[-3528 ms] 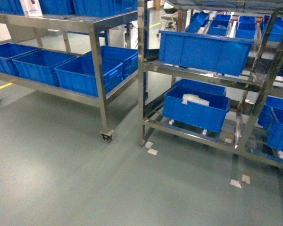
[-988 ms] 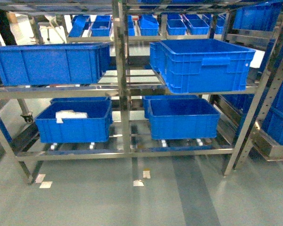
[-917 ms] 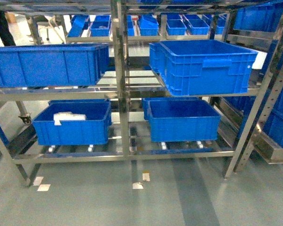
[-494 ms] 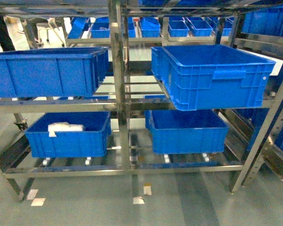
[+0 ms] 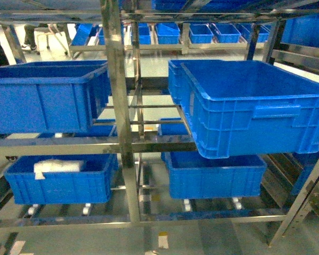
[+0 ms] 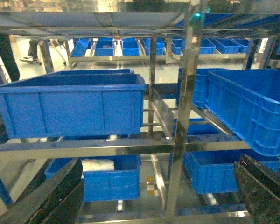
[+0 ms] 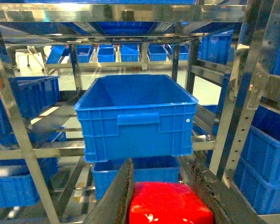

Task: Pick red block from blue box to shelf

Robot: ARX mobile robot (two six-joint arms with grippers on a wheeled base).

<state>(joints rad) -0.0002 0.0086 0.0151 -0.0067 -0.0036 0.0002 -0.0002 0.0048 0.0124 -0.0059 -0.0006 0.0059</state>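
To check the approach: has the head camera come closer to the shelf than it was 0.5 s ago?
Yes. The shelf upright and the right blue crate fill more of the head view, and the floor tape marks have slid toward the bottom edge.

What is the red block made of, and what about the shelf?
The red block, sitting between the right gripper's jaws, looks like glossy plastic: smooth, bright, with small shiny glints. The shelf looks like polished steel, since its uprights and rails gleam silver and mirror the blue crates beside them.
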